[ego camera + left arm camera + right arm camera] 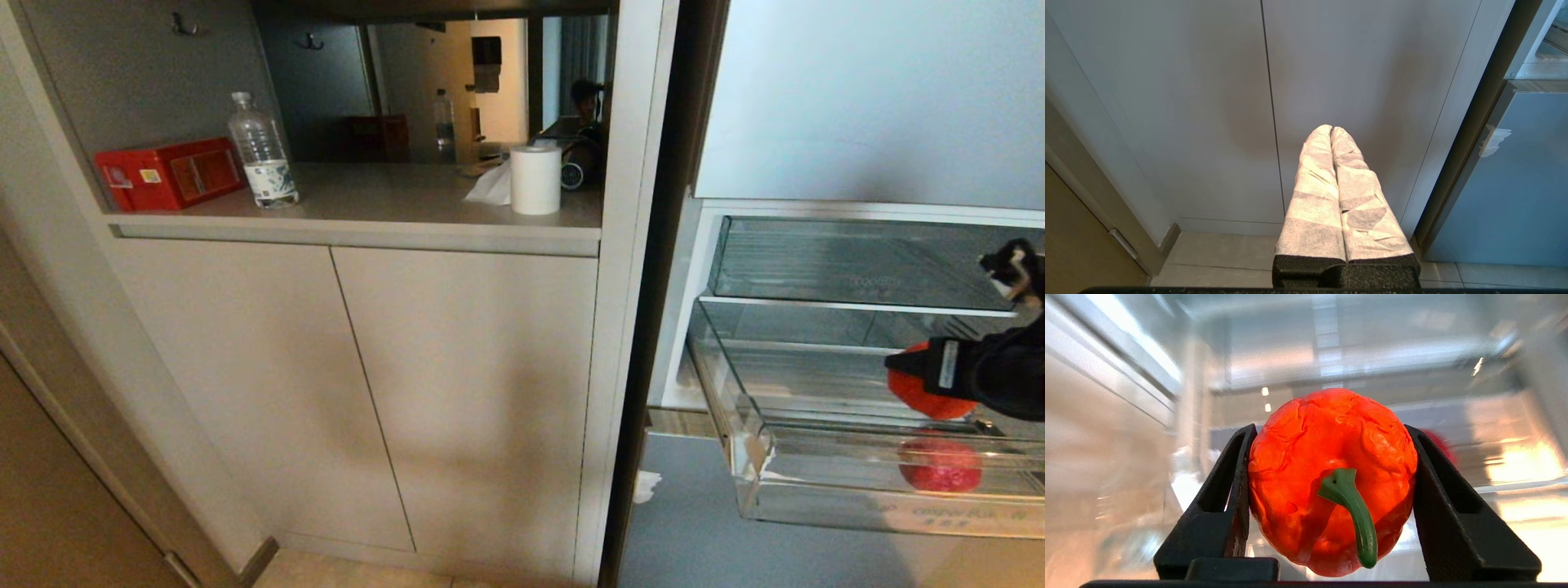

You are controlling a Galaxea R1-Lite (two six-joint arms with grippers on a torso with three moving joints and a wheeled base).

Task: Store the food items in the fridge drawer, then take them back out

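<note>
- Pepper [1331, 477]: we see a wrinkled orange-red pepper with a curved green stem, clamped between the two black fingers [1224, 506] of the right pincer [914, 371], one finger pressed against each flank.
- The right pincer is spread about as wide as the pepper and has firm hold of it; in the head view the pepper shows as an orange-red patch just behind the black fingers.
- The pepper hangs above the ribbed floor of the fridge drawer [751, 457], inside its clear walls, not touching the bottom as far as we can tell.
- A second red round shape [939, 465] shows low at the drawer's front wall, beneath the held pepper; it is another fruit, not a reflection.
- Above the drawer sits a clear compartment [849, 261], and beyond it the pale fridge panel [865, 98].
- The left pincer [1331, 130], its fingers wrapped in white cloth and pressed together, holds nothing and points at the grey cabinet doors [1208, 102].
- On the shelf [367, 200] left of the fridge stand a red box [167, 173], a water bottle [261, 151] and a white paper roll [535, 180].
</note>
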